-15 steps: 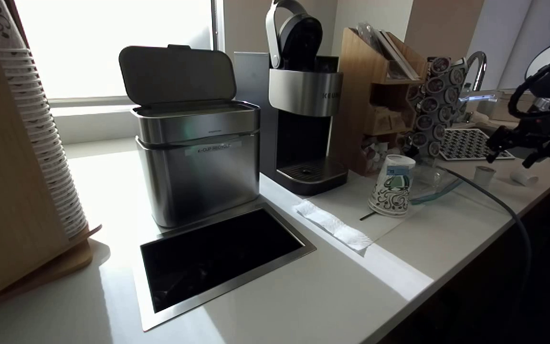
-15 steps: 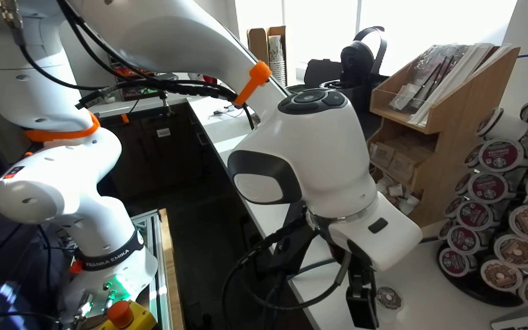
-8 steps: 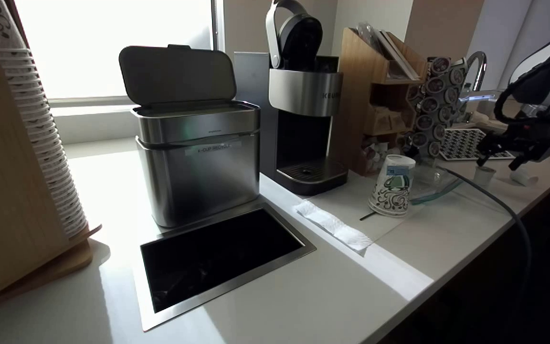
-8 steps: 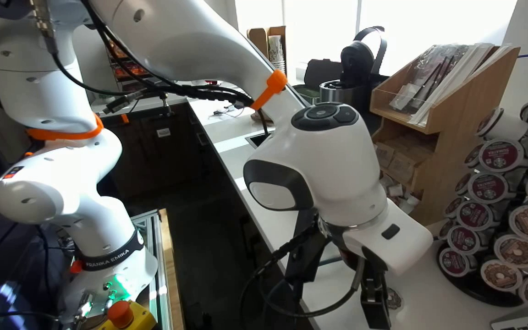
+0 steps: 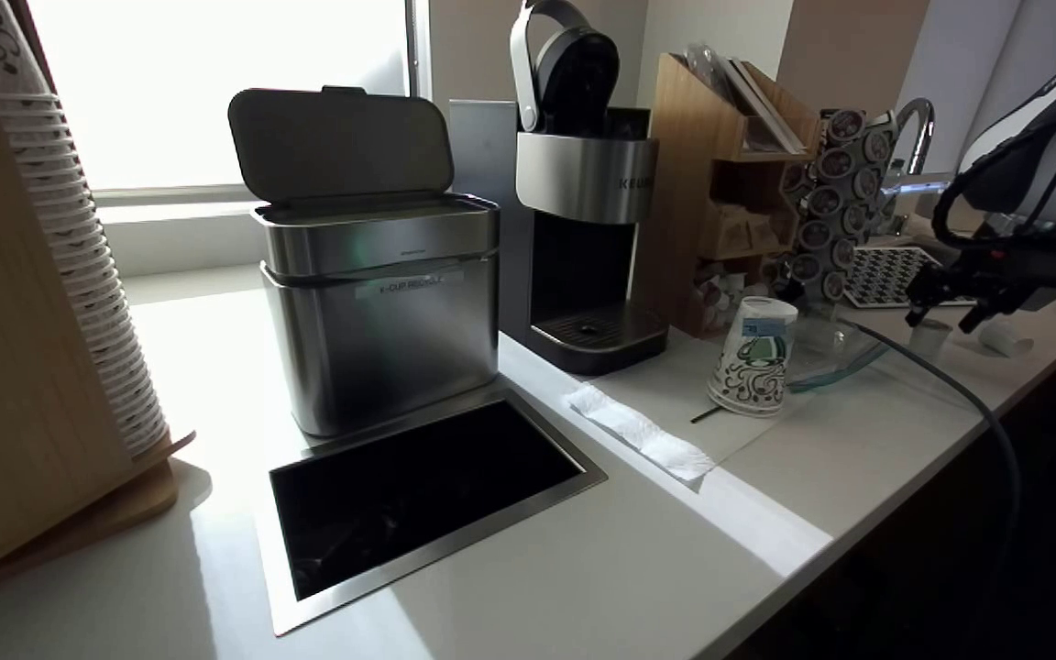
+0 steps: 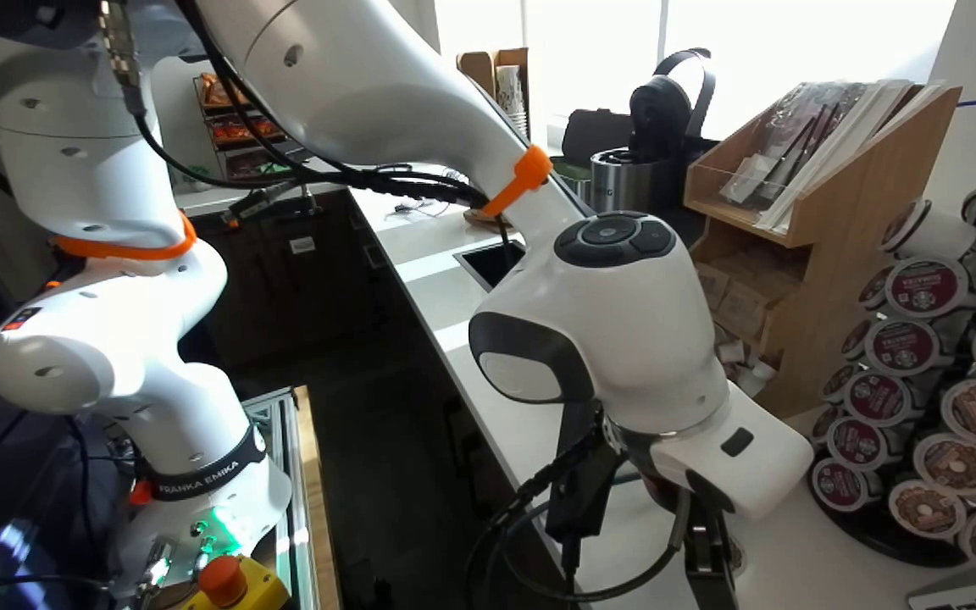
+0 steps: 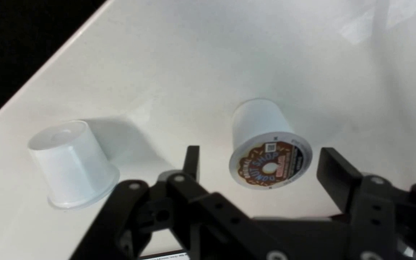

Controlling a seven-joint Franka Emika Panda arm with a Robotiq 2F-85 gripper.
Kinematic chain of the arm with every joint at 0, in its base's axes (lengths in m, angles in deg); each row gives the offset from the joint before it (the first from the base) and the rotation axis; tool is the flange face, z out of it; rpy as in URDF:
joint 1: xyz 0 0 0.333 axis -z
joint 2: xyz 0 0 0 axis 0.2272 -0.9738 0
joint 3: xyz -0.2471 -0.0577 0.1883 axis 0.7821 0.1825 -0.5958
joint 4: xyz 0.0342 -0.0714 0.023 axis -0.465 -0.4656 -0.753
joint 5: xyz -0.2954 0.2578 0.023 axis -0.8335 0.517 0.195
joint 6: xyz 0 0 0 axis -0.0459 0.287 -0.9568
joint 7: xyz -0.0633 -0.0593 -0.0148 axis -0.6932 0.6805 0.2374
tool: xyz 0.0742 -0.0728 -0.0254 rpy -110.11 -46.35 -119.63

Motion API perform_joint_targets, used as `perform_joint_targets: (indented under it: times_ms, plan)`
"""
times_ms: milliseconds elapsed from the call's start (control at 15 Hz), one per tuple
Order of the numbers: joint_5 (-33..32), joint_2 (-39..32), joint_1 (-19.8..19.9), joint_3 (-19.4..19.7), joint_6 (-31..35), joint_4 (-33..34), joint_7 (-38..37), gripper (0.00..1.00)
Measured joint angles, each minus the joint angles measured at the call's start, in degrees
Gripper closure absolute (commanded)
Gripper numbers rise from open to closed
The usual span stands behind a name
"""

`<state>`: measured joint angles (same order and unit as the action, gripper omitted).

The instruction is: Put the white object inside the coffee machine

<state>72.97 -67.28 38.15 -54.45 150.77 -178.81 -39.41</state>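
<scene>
Fingers (image 7: pixel 338 178) apart, nr donut-label pod (image 7: pixel 270 144)

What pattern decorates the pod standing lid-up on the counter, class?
The pod shows a lettered brown doughnut, clearest in the wrist view.

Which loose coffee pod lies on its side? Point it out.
The white pod nearer the counter edge; the Original Donut Shop pod stands upright, its printed lid facing up.

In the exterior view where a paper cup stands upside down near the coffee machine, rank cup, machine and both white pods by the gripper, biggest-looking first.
Coffee machine
Paper cup
Left pod and right pod: too alike to rank.
</scene>
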Motion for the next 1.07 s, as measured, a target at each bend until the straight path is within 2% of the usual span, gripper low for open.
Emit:
perform_joint_targets:
  times_ms: [67, 133, 200, 333, 400, 467, 533, 600, 1067]
  plan:
    - [0.2, -0.3, 0.2, -0.2, 0.0, 0.2, 0.2, 0.27]
    - [0.4, -0.5, 0.3, -0.4, 0.0, 0.4, 0.5, 0.35]
    - [0.5, -0.7, 0.5, -0.6, 0.0, 0.5, 0.7, 0.31]
    - [0.5, -1.0, 0.7, -1.0, 0.0, 0.8, 0.9, 0.37]
    - [0.6, -1.0, 0.9, -1.1, 0.0, 0.8, 1.0, 0.42]
    - [0.6, -1.0, 1.0, -1.3, 0.0, 0.8, 1.2, 0.52]
    - [0.6, -1.0, 1.2, -1.5, 0.0, 0.8, 1.3, 0.55]
    - [0.6, -1.0, 1.3, -1.6, 0.0, 0.8, 1.4, 0.64]
    - [0.6, -0.1, 1.4, -1.8, 0.0, 0.8, 2.0, 0.71]
